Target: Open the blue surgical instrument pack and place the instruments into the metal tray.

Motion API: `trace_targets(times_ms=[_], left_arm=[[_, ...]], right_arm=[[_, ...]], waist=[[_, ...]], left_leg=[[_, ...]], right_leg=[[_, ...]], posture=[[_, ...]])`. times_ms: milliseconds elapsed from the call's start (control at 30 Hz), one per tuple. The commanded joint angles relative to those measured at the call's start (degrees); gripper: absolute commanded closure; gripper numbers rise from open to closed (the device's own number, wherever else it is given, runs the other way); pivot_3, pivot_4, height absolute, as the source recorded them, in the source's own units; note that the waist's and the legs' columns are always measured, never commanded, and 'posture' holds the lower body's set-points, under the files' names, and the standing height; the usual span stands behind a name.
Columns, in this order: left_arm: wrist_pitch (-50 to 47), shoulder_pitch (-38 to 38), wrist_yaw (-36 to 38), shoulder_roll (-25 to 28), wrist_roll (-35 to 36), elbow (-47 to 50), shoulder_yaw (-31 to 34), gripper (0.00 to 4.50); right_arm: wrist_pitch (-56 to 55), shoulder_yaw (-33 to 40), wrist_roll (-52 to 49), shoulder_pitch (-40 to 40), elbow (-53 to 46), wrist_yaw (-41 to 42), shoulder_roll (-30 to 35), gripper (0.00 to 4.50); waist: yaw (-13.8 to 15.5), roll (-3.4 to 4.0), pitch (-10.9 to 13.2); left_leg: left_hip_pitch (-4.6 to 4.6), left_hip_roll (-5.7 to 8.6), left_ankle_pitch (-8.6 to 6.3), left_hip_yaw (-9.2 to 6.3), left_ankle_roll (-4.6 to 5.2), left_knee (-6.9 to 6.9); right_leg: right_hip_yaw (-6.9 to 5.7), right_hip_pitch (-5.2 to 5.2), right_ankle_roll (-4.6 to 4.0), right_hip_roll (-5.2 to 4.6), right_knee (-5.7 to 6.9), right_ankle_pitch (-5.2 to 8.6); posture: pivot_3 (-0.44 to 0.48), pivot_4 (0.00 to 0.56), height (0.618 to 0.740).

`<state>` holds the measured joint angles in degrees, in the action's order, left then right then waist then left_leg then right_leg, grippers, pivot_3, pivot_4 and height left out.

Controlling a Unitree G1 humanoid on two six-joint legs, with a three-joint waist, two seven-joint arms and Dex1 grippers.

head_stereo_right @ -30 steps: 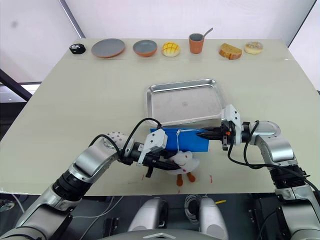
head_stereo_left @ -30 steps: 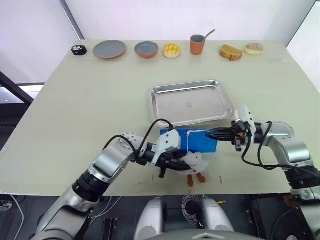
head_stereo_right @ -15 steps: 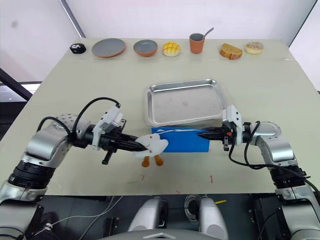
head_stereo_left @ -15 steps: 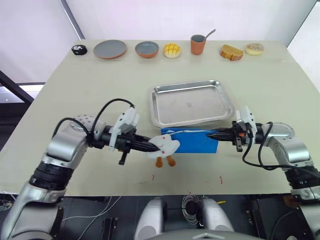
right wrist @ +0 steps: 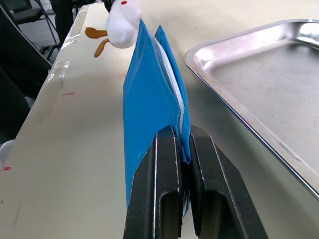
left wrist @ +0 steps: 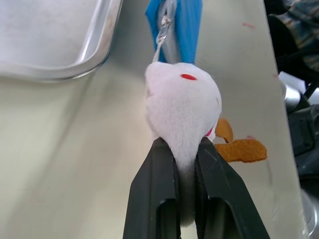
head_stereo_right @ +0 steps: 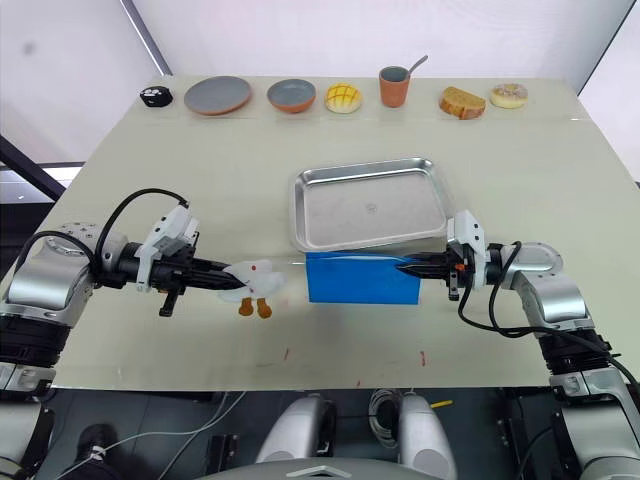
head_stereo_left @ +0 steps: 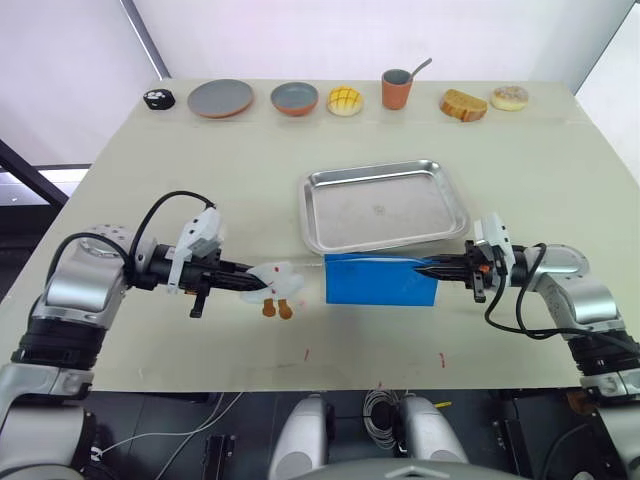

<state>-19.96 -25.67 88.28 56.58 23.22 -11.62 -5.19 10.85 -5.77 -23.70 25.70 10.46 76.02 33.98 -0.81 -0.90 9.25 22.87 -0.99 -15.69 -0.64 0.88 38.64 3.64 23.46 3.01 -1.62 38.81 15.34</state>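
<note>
My left claw [head_stereo_left: 243, 283] is clamped on one white plush duck [head_stereo_left: 272, 283], at 9 o'clock from the pack. My right claw [head_stereo_left: 425, 268] pinches the 3 o'clock end of the one blue pack [head_stereo_left: 380, 278], which stands on edge just below the one metal tray's [head_stereo_left: 384, 205] near rim. The pack's mouth gapes slightly; I can't make out any instruments inside.

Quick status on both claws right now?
Left claw: shut on the white plush zipper pull.
Right claw: shut on the end of the blue surgical instrument pack.
</note>
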Motion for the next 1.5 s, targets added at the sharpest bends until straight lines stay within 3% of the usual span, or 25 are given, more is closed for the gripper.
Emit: trace_targets(times_ms=[33,467,1000,1233,1500], left_arm=[[3.3,-0.3,0.8,0.7,-3.5,-1.9,-0.6,4.45],[11.9,-2.4,-0.9,-5.2,-14.2,-9.9,-9.2,4.45],[14.3,-3.0,-0.3,-7.2,-15.7,-12.8,-9.1,4.45],[15.4,-2.0,-0.5,-7.4,-15.6,-13.1,-8.8,4.45],[16.1,-1.6,-0.7,-7.8,-15.7,-13.7,-8.5,4.45]], right_arm=[[0.4,2.3,-0.5,0.4,1.0,-0.1,1.0,4.5],[5.0,4.0,-5.0,-0.9,-3.8,-2.8,-0.1,4.5],[25.4,16.4,-26.2,2.2,-12.4,-11.8,-2.3,4.5],[29.3,19.0,-31.6,3.1,-14.0,-15.2,-3.6,4.5],[29.6,17.8,-30.7,2.3,-15.1,-15.1,-2.3,4.5]], waist=[[0.0,0.0,0.0],[0.1,0.09,-0.1],[0.5,0.3,-0.1],[0.6,0.3,-0.1],[0.6,0.31,-0.1]], left_leg=[[0.0,0.0,0.0,0.0,0.0,0.0],[-0.02,0.02,0.0,0.0,0.0,0.01],[-0.03,0.12,0.01,-0.09,0.01,0.02],[-0.01,0.21,0.01,-0.14,0.02,0.02],[0.0,0.23,0.0,-0.16,0.02,0.02]], right_leg=[[0.0,0.0,0.0,0.0,0.0,0.0],[0.01,-0.01,0.0,-0.02,0.03,0.0],[-0.02,-0.05,0.02,-0.14,0.04,-0.01],[-0.08,-0.07,0.03,-0.2,0.03,0.0],[-0.09,-0.07,0.05,-0.22,0.03,0.01]], posture=[[0.0,0.15,0.74],[0.0,0.15,0.74],[0.0,0.15,0.74],[0.0,0.15,0.74],[0.0,0.15,0.74]])
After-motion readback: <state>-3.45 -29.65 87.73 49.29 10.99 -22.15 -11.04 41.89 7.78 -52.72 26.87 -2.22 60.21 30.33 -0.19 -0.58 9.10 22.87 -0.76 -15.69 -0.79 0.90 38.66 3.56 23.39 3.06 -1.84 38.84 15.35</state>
